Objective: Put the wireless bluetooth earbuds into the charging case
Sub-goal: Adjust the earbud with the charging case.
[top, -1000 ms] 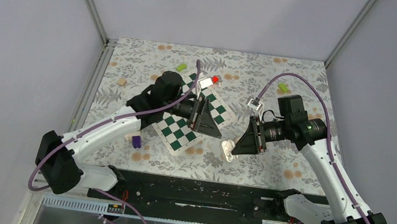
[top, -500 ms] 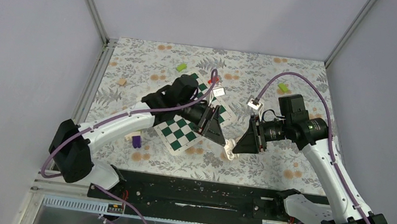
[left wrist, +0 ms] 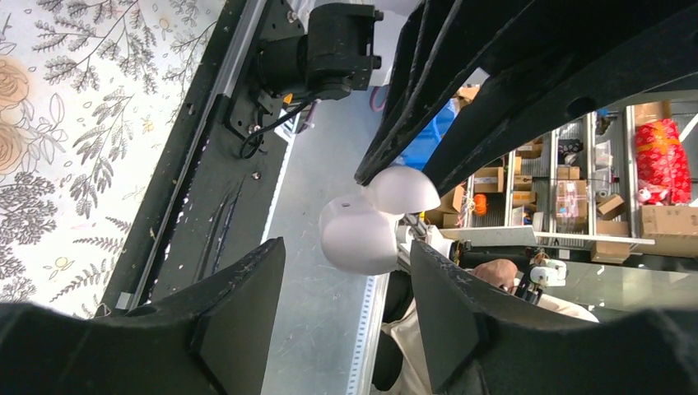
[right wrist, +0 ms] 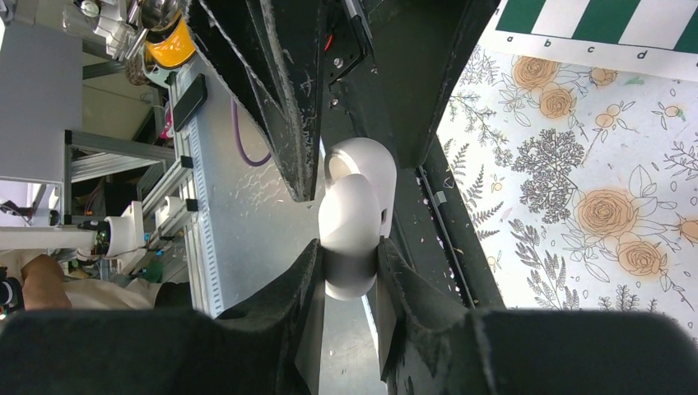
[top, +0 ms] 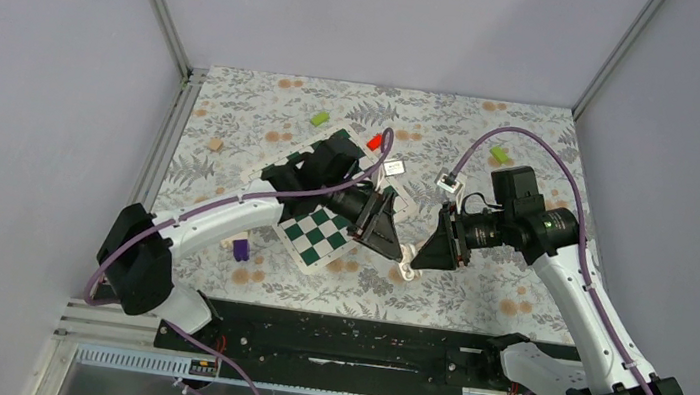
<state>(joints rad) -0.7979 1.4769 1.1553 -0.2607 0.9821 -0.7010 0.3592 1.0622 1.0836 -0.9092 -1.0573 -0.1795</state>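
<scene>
Right wrist view: the right end effector [right wrist: 348, 251] is clamped on the pale charging case [right wrist: 350, 210], held off the worktop [top: 523, 148]. Beyond it the left end effector [left wrist: 346, 247] stands partway open astride the case's far lobe, gripping nothing. No earbuds visible in either, so I judge insertion is still to do.

Left arm [top: 223, 214], right arm [top: 579, 286]: white link shells, black joint housings, black bases. Purple cable [top: 525, 136] looped along each. Fingers [left wrist: 239, 304] matte black, wedge-shaped, scuffed edges
</scene>
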